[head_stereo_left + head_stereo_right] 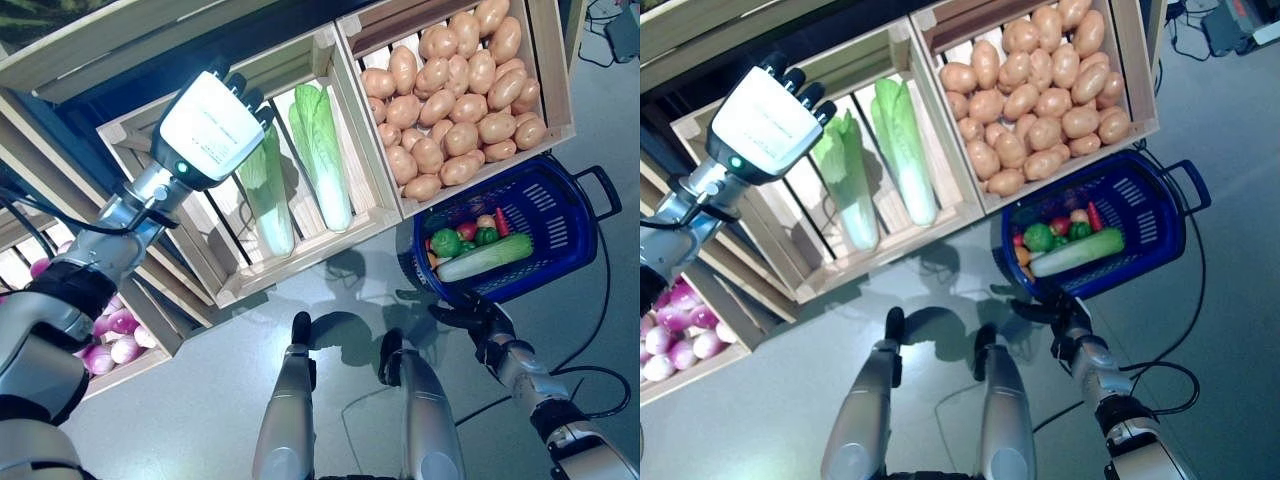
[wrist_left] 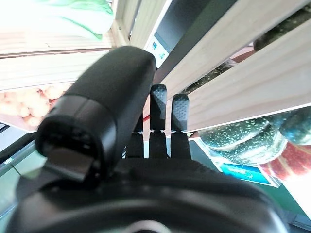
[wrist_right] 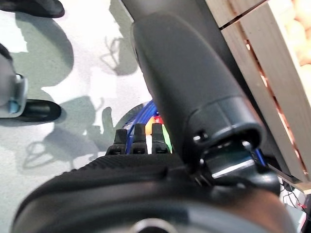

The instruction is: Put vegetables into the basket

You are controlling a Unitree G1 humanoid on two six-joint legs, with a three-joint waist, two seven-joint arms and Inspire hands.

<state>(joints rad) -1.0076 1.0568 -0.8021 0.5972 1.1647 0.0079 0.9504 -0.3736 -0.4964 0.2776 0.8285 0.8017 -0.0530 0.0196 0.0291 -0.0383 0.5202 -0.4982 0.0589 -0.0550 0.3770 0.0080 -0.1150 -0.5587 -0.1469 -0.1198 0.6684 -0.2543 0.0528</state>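
Observation:
Two long green-and-white napa cabbages (image 1: 322, 155) (image 1: 265, 190) lie in the middle wooden crate (image 1: 300, 260). My left hand (image 1: 212, 125) hovers over that crate's left part, above the left cabbage, nearly closed with straight fingers (image 2: 180, 109) and holding nothing. The blue plastic basket (image 1: 560, 215) stands on the floor at the right. It holds a long pale-green vegetable (image 1: 485, 257), green peppers (image 1: 446, 242) and some red pieces. My right hand (image 1: 480, 320) hangs low just in front of the basket's near rim, open and empty; its wrist view catches a strip of the basket (image 3: 143, 114).
A crate full of potatoes (image 1: 455, 90) sits behind the basket. Purple onions (image 1: 110, 335) fill a crate at the lower left. Dark green speckled melons (image 2: 243, 141) show behind wooden slats in the left wrist view. Grey floor lies in front of the crates.

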